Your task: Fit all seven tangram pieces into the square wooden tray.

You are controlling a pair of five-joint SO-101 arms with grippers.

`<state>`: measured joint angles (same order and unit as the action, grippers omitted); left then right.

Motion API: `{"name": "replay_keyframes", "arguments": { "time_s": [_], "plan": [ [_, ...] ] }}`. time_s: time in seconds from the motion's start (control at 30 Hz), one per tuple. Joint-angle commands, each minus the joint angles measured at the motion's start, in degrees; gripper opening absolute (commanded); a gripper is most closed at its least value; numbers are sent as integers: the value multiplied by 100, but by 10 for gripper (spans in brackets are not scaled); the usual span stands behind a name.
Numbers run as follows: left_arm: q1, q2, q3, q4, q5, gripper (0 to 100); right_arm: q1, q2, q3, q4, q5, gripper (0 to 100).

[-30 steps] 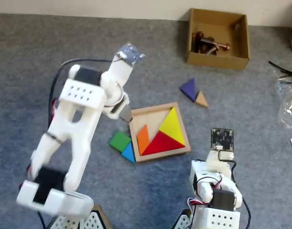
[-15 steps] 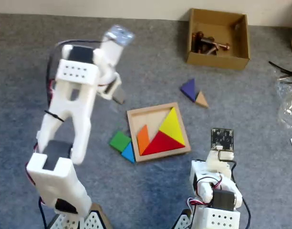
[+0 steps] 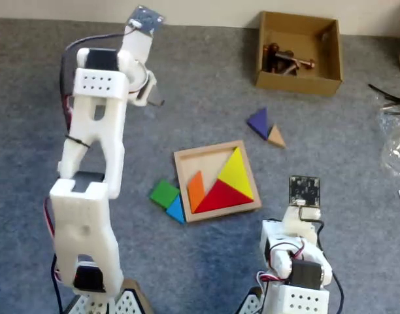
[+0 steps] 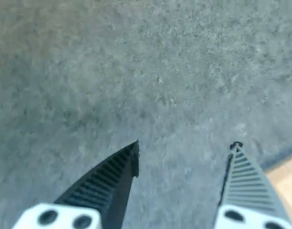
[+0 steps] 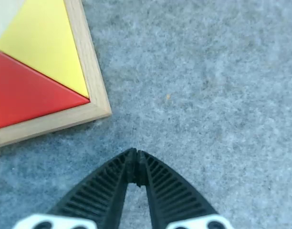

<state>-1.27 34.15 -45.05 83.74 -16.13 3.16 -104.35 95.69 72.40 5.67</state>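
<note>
While my left gripper hangs wide open over grey table, my right gripper sits with tips together near the tray corner. Red, yellow and orange pieces are in the tray. Green and blue are just beside it. Purple and tan are well apart from it.

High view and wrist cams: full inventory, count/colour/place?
wooden tray: 1, light wood, table centre
cardboard box: 1, brown, far side, copper-coloured items inside
pieces in tray: 3, yellow triangle, red triangle, orange piece
pieces beside tray: 2, green square, light-blue triangle, just outside its edge on the left arm's side
pieces apart: 2, dark-blue triangle, tan triangle, between tray and box
left gripper: 1, black fingers, open, over bare grey mat
right gripper: 1, black fingers, shut, just off the tray's corner
</note>
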Motion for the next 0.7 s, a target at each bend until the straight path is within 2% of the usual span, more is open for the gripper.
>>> {"name": "replay_keyframes", "arguments": {
  "time_s": [0.0, 0.1, 0.17, 0.37, 0.67],
  "plan": [
    [-13, 505, -1024, -114, 35, 277, -92, -84, 655, -92, -62, 5],
    [92, 840, -1587, -44, -53, 277, -92, -84, 655, -92, -62, 5],
    [207, 980, -1903, 281, -352, 277, -92, -84, 655, -92, -62, 5],
    [743, 954, -2615, 1776, -501, 277, -92, -84, 655, -92, -62, 5],
    [1200, 303, -2413, 1837, -501, 277, -92, -84, 655, -92, -62, 5]
  ]
}}
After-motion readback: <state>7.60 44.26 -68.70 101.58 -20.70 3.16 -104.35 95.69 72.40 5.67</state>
